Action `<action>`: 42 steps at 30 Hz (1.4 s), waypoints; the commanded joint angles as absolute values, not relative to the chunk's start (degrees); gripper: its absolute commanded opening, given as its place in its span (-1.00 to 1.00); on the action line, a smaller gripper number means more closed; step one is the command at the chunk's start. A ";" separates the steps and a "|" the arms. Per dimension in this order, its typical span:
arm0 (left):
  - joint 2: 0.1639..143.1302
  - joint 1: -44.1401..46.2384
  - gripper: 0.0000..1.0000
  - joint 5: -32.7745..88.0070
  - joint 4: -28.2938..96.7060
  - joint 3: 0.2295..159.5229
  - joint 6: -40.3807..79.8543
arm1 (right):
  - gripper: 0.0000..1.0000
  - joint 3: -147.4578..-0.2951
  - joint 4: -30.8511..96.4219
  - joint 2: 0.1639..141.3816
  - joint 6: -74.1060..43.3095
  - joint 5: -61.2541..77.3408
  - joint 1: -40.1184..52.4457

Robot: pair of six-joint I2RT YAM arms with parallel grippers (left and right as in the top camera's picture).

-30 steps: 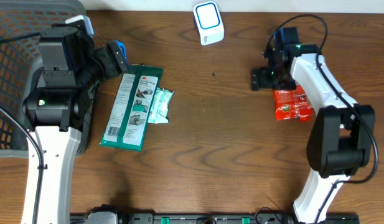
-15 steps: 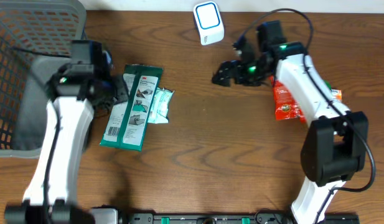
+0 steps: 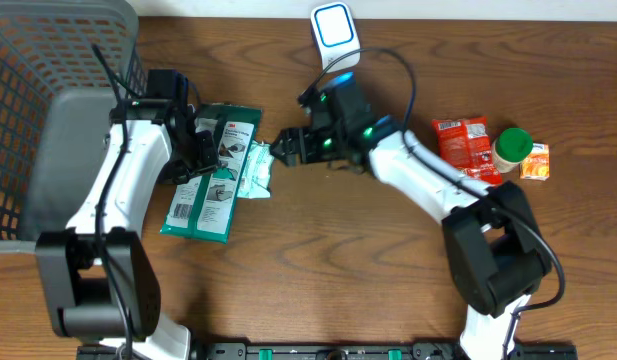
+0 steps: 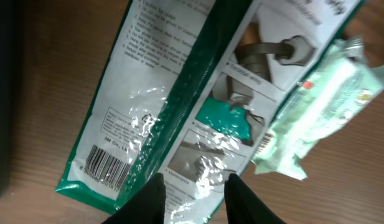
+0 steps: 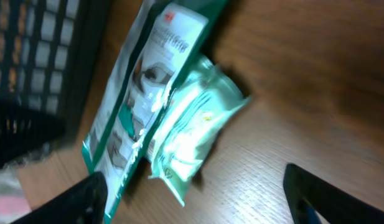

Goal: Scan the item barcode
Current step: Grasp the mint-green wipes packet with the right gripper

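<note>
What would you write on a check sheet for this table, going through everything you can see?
Surface: brown wooden table, grain showing.
Job's things: green 3M package lying flat, barcode up; white-and-blue scanner at the far edge.
Clutter: pale green packet touching the package; red snack bag, green-lidded jar, orange box on the right.
End effectors: left end effector partly open, empty, above the package; right end effector open, empty, near the packet.
Cables: black cable running past the grey basket; second cable looping near the scanner.
Surroundings: grey basket at the left.
</note>
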State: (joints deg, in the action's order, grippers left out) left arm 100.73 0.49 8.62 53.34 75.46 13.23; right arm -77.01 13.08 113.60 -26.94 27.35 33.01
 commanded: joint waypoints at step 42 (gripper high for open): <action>102.83 0.34 -0.32 8.58 50.46 75.24 12.75 | -0.76 -74.04 -0.67 123.42 -34.68 21.47 35.57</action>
